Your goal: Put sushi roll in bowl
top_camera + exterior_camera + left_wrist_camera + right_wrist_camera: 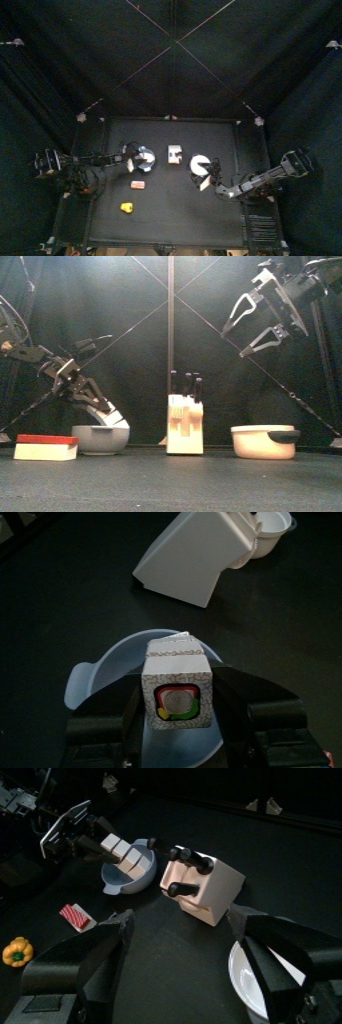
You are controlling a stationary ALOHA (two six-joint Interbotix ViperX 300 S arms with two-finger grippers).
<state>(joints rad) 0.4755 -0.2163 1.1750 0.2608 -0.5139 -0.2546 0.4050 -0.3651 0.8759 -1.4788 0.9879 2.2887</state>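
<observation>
The sushi roll [178, 688] is a pale speckled block with a red, green and yellow filling on its end. My left gripper [178, 707] is shut on it, one jaw on each side. It hangs tilted just above the grey-blue bowl [96, 682]. From the front, the roll [110, 413] sits over the bowl [100, 439] at the left, its lower end at about rim height. The right wrist view shows the same roll [134, 856] over the bowl [124, 878]. My right gripper [187, 968] is open and holds nothing, raised high at the right [267, 318].
A white knife block [183, 426] stands at the table's middle, right of the bowl. A white pot [265, 441] sits further right. A red and white block [46, 447] lies left of the bowl at the front. A yellow pepper [127, 207] is near the front left.
</observation>
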